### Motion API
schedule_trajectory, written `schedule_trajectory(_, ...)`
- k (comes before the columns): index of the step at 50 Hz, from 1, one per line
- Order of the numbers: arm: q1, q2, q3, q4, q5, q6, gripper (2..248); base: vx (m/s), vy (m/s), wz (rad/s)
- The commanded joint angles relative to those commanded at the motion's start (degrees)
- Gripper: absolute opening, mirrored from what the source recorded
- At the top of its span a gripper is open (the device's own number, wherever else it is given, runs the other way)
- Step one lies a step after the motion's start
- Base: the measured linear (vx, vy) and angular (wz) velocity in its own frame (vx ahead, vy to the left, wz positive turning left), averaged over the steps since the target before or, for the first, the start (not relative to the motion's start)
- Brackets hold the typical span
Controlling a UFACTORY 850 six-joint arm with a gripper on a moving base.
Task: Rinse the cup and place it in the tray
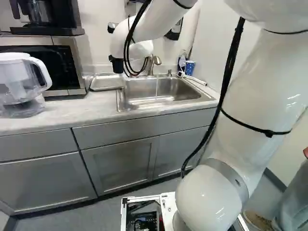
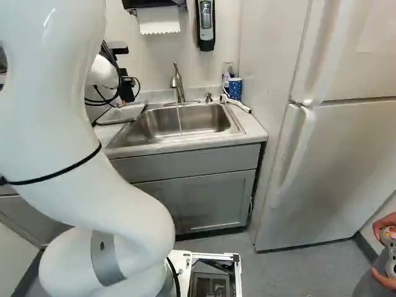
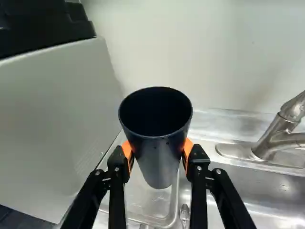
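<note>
Gripper [image 2: 127, 90]: part-open, both pads [image 3: 188, 147] pressed on the cup — I have it.
Cup [image 3: 161, 155]: above the tray [image 1: 107, 83], beside the sink [image 1: 161, 92]; inside too dark for me.
Faucet [image 3: 281, 131]: behind the sink, cut off in my wrist view.
Spoon [image 3: 184, 213]: near the sink — partly cut off.

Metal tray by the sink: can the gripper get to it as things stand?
Likely yes: the gripper holds the dark cup roughly over the metal tray, with nothing visible in between.
</note>
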Motion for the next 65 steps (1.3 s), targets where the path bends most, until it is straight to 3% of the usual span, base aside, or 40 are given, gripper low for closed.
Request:
schedule_trajectory(8,0.5,-2.8,-2.1,0.0,0.0,0.0,121,0.000,0.000,0.000)
schedule_trajectory(65,0.5,-6.5,-0.6,0.0,0.0,0.0,121,0.000,0.000,0.000)
